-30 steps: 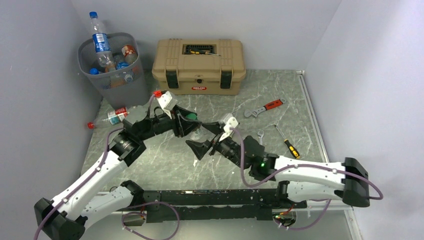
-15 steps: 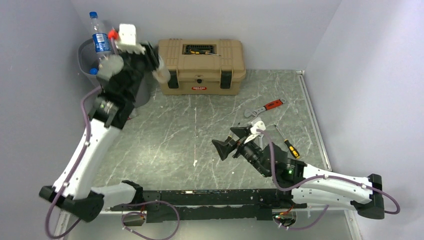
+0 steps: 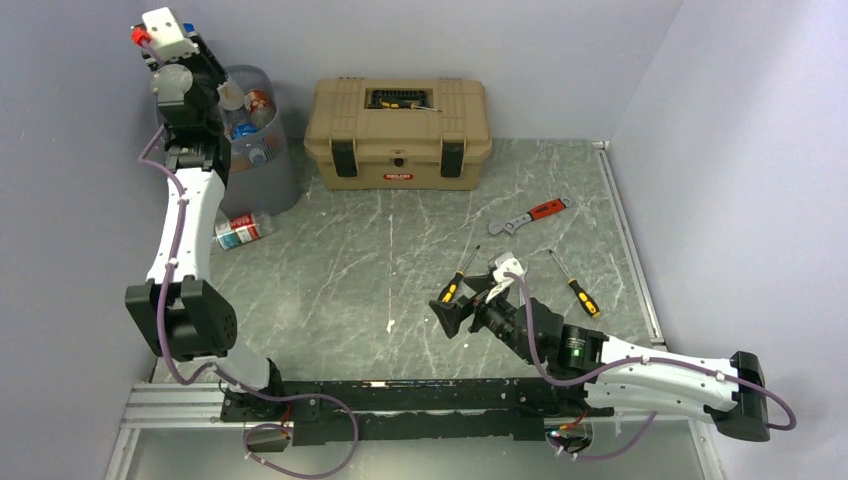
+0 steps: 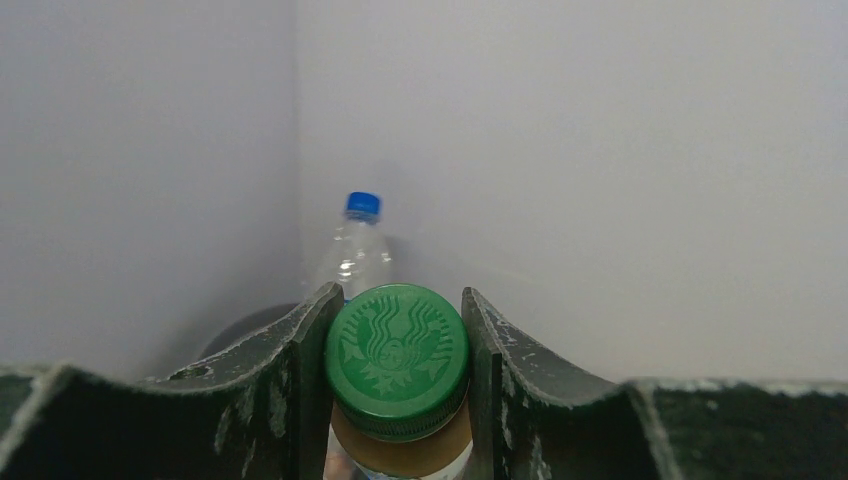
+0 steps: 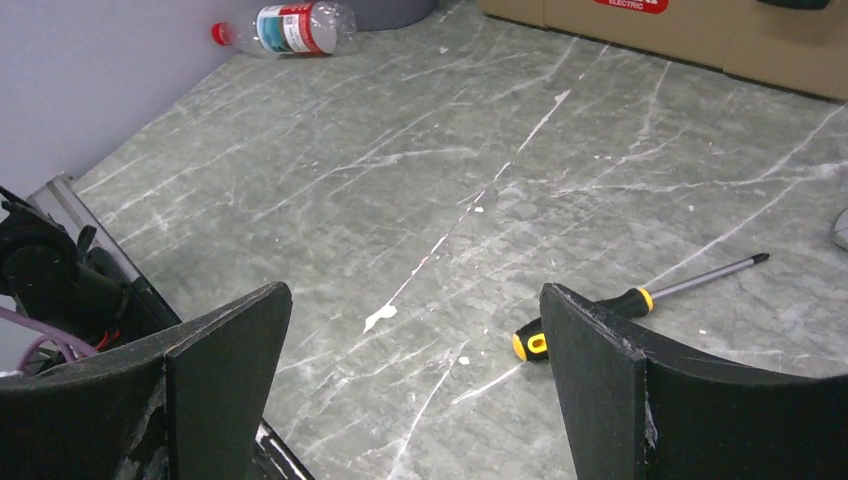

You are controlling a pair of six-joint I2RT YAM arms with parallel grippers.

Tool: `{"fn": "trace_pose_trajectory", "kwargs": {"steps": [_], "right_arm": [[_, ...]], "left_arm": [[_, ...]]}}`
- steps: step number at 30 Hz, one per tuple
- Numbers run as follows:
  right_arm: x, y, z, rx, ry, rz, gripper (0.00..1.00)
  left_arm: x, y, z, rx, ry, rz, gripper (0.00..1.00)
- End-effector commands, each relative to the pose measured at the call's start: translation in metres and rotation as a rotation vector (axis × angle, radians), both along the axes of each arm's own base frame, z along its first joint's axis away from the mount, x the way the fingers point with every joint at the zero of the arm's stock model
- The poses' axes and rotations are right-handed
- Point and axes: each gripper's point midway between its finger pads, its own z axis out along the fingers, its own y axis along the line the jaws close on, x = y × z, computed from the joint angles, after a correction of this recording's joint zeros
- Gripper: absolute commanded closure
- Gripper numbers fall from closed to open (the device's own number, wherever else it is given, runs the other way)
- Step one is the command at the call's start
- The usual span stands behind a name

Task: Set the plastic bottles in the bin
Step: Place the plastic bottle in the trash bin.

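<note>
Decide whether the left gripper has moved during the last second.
Yes. The left gripper swung left and farther back, from in front of the toolbox to the bin beside it.

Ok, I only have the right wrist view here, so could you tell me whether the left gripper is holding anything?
Observer: Yes. In the left wrist view, the left gripper is shut on a green-capped bottle, with the cap showing between its fingers.
Operator: Thank you. Where is that gripper relative to the bin?
Observer: The top view shows it high in the back left corner, at the left rim of the wire-mesh bin.
Operator: And does the bin have bottles in it already?
Observer: Yes, the top view shows several bottles lying inside it.
</note>
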Motion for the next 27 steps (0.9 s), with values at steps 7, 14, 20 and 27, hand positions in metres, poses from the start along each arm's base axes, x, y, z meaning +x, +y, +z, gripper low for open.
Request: {"fn": "trace_pose_trajectory", "kwargs": {"steps": [7,14,20,27], "right_arm": [[-0.002,-0.006,0.009,0.088,0.001,-0.012,0.00],[0.001,-0.010,0.002,0.069,0.010,-0.039,0.01],[0.003,-0.010,-0.003,0.061,0.011,-0.046,0.01],[0.004,-0.007,-0.006,0.050,0.011,-0.049,0.01]], "left_arm": [[0.042,0.015,-0.016,0.143,-0.108,-0.108,1.00],[0.065,0.013,-0.063,0.339,-0.119,-0.126,1.00],[0.075,0.017,-0.088,0.470,-0.124,-0.102,1.00],[0.066,0.017,-0.091,0.514,-0.135,-0.055,0.76]]}}
